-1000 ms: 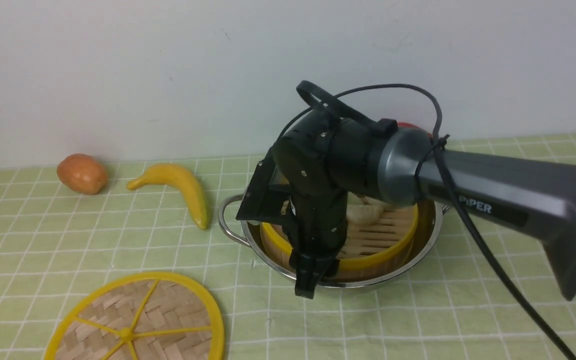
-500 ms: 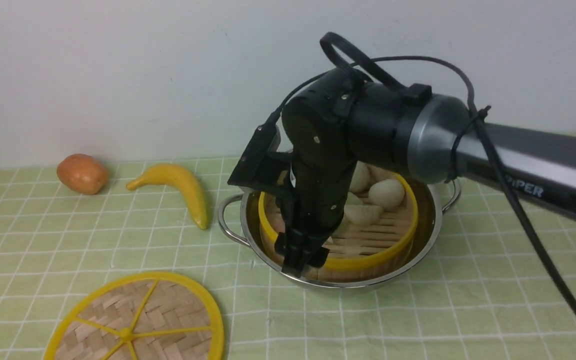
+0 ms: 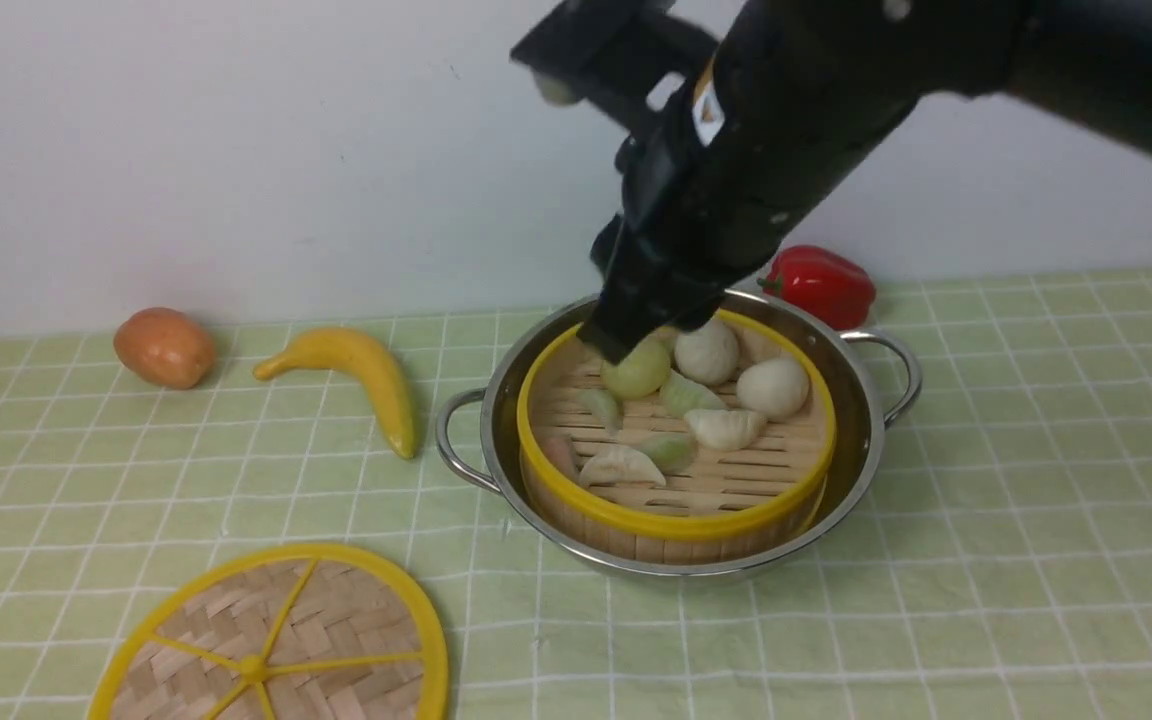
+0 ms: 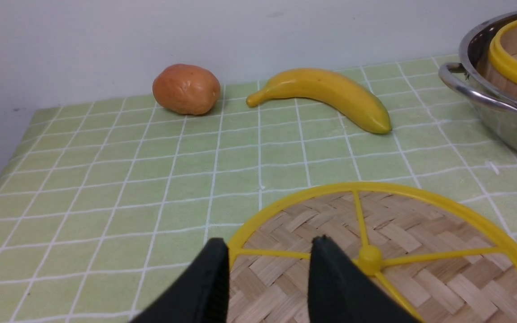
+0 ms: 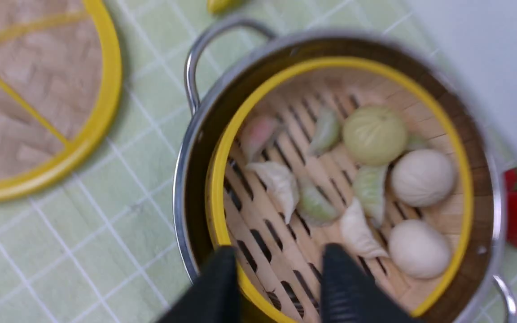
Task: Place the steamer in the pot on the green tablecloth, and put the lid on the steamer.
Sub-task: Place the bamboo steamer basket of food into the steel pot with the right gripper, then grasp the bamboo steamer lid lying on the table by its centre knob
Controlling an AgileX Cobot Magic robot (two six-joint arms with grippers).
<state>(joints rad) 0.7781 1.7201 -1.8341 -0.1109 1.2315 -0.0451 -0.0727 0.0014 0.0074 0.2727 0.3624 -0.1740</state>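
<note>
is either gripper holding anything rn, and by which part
Nothing is held. The right gripper hangs above the steamer in the pot, fingers apart and empty; the left gripper is poised short of the lid, fingers apart, gripping nothing.

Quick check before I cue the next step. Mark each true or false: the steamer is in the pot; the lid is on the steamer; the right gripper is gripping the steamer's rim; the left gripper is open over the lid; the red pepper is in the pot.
1. The steamer sits inside the pot. True.
2. The lid is on the steamer. False: it lies flat on the green tablecloth, apart from the pot.
3. The right gripper grips the steamer's rim. False: it hangs above the pot, jaws apart, holding nothing.
4. The left gripper is open over the lid. False: it is short of the lid, jaws apart and empty.
5. The red pepper is in the pot. False: it lies on the green tablecloth behind the pot.
</note>
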